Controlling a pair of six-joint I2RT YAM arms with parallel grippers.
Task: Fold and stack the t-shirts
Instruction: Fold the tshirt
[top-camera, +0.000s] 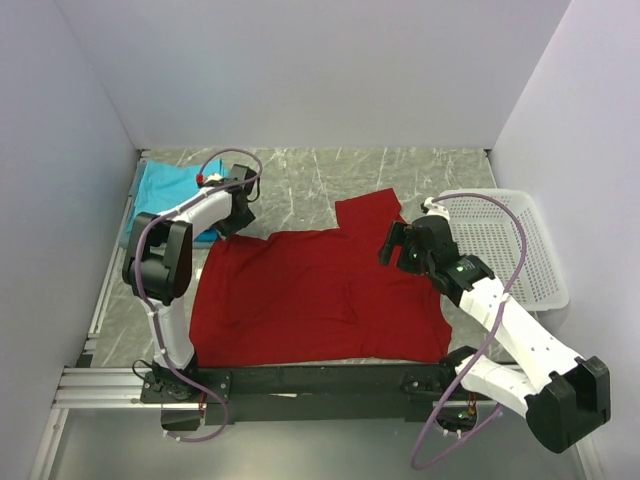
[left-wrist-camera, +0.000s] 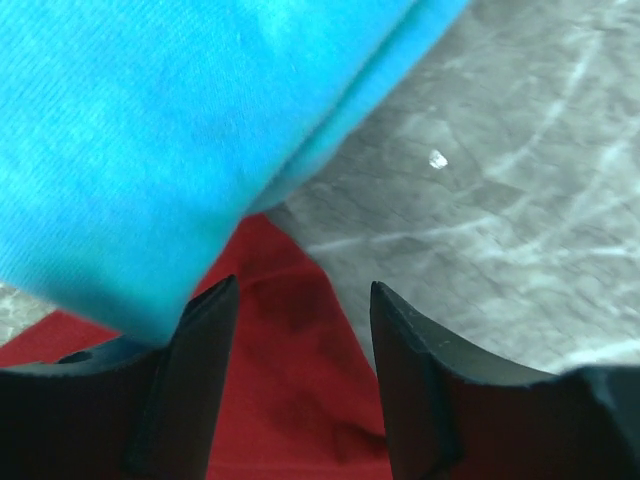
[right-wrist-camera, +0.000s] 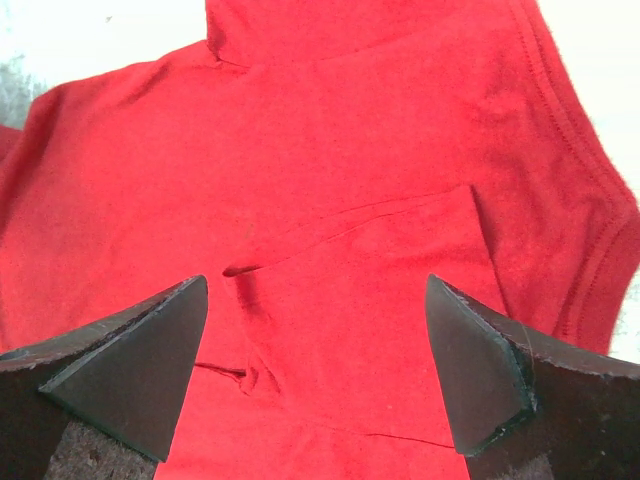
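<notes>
Dark red t-shirt (top-camera: 320, 295), spread flat mid-table, long axis left to right, one sleeve pointing to the far wall at its right end; left gripper (left-wrist-camera: 305, 290) fingers partly apart over its far-left corner, beside folded teal t-shirt (top-camera: 165, 190); right gripper (right-wrist-camera: 316, 285) fingers wide apart above the red cloth.

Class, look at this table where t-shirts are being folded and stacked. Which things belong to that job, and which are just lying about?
Belongs to the job:
- dark red t-shirt, spread flat mid-table
- teal t-shirt, folded, far left corner

Just lying about:
- white lattice basket, right side, with no cloth in it
</notes>
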